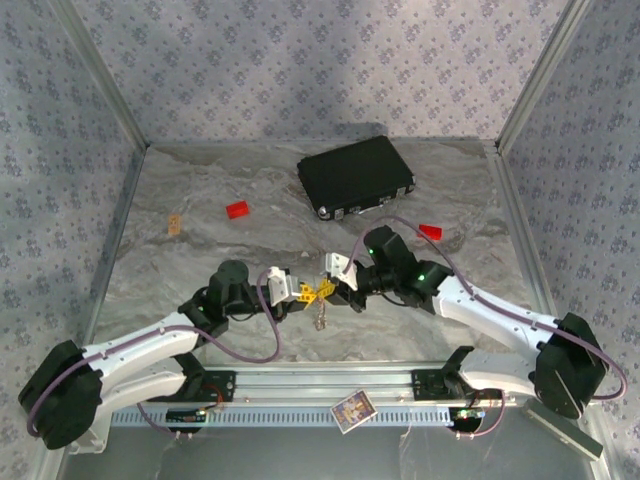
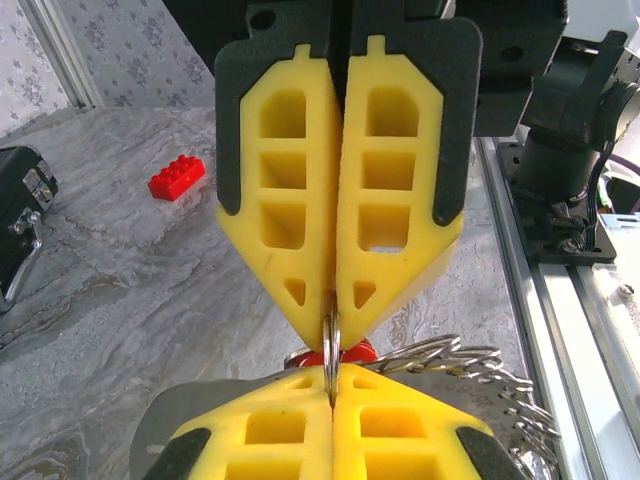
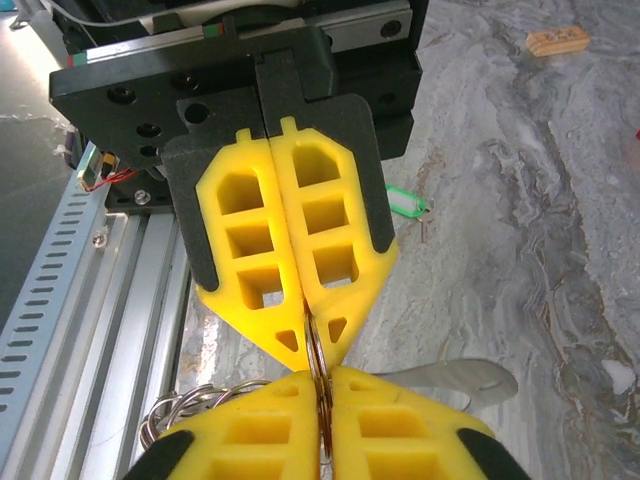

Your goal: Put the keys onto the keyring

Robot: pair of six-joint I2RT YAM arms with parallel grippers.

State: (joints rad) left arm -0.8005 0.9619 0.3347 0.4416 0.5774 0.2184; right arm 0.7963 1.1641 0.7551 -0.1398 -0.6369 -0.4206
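Note:
My two grippers meet tip to tip above the middle of the table. The left gripper [image 1: 303, 292] [image 2: 331, 388] and the right gripper [image 1: 338, 289] [image 3: 322, 385] are each shut on the keyring [image 1: 320, 298] [image 2: 331, 340] [image 3: 314, 350], a thin metal loop seen edge-on between the yellow fingertips. Its beaded chain and extra loops [image 2: 475, 358] [image 3: 185, 405] hang to one side. The red key tag [image 2: 352, 352] shows just behind the ring. The green key [image 3: 405, 203] lies on the table under the left gripper.
A black case [image 1: 355, 175] [image 2: 14, 215] sits at the back. Red blocks [image 1: 238, 210] [image 1: 430, 231] [image 2: 177, 177] and a tan piece [image 1: 175, 225] [image 3: 557, 41] lie on the marbled table. A flat silver tab [image 3: 465, 380] hangs by the ring. The rail [image 1: 330, 385] runs along the near edge.

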